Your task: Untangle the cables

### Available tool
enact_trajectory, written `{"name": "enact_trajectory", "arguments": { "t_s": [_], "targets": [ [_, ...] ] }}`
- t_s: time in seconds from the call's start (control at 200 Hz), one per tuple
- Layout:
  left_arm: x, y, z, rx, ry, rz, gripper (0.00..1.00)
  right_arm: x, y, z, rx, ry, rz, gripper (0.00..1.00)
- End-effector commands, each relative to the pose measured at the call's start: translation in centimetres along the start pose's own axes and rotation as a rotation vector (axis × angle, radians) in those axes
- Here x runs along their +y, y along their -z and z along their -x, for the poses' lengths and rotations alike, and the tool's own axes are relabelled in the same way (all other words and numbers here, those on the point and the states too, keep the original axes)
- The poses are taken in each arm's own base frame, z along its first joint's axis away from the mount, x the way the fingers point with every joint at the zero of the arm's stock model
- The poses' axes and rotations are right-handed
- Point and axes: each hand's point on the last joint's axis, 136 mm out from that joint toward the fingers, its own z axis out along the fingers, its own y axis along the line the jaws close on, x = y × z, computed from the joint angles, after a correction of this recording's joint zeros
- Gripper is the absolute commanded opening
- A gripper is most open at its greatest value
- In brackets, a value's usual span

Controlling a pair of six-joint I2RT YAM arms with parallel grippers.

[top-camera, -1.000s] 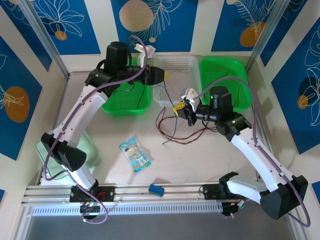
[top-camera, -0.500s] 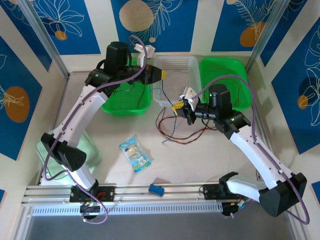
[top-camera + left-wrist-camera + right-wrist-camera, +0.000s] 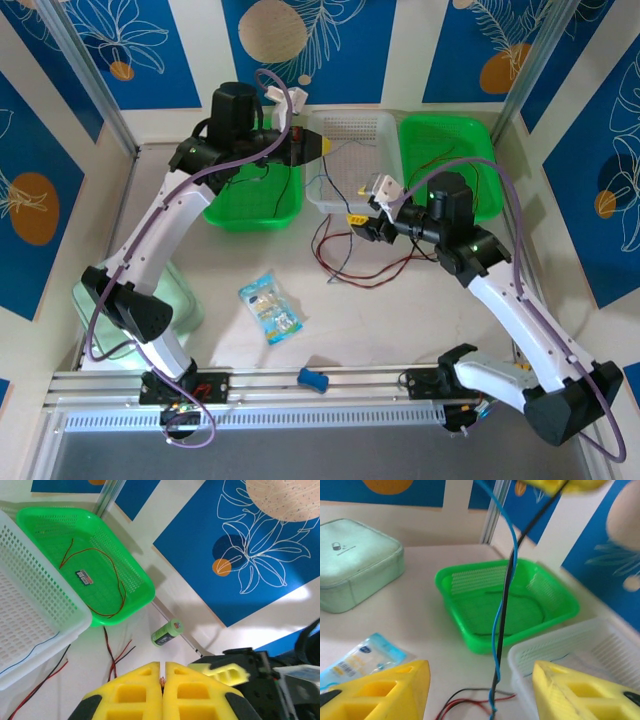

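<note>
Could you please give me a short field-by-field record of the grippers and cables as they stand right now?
left gripper: shut on the black cable, at the white basket edge
right gripper: open, fingers either side of the hanging blue and black cables
red cables: loose on the table in front of the white basket

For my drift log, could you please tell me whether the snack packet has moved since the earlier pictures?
No. The snack packet lies at the same spot and angle relative to the front rail.
</note>
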Motion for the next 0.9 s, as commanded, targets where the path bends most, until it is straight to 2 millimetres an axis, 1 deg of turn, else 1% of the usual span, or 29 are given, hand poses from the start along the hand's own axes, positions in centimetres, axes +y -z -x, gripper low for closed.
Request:
{"name": "enact_trajectory", "arguments": {
  "t_s": [0.0,0.09,0.23,0.305,0.435,0.59,0.69,0.895],
  "targets": [
    [-1.8,1.2,1.0,-0.034,-0.015,-0.012,0.00,-0.4,0.7,3.8,-0.086,0.220,-0.073,0.56],
    [-1.8,1.2,0.9,-0.030,-0.008,-0.016,0.00,0.5,-0.1,5.5,-0.107,0.354,-0.079,0.54],
    [-2.2,1.3,0.8,-0.027,-0.005,-0.028,0.00,0.8,-2.0,7.2,-0.119,0.529,-0.140,0.52],
    [-2.3,1.5,0.8,-0.027,-0.005,-0.030,0.00,0.6,-2.6,8.0,-0.129,0.554,-0.156,0.52],
    [-2.5,1.8,0.7,-0.028,-0.003,-0.031,0.00,0.0,-3.1,9.3,-0.154,0.573,-0.179,0.51],
    [-2.8,1.9,0.7,-0.029,-0.005,-0.034,0.00,-0.5,-4.1,9.8,-0.148,0.597,-0.179,0.50],
    [-2.8,1.9,0.7,-0.030,-0.004,-0.032,0.00,-0.9,-4.6,9.9,-0.143,0.603,-0.176,0.48],
    [-3.1,2.2,0.9,-0.038,-0.007,-0.032,0.00,-1.8,-4.8,9.7,-0.132,0.566,-0.170,0.31]
  ]
}}
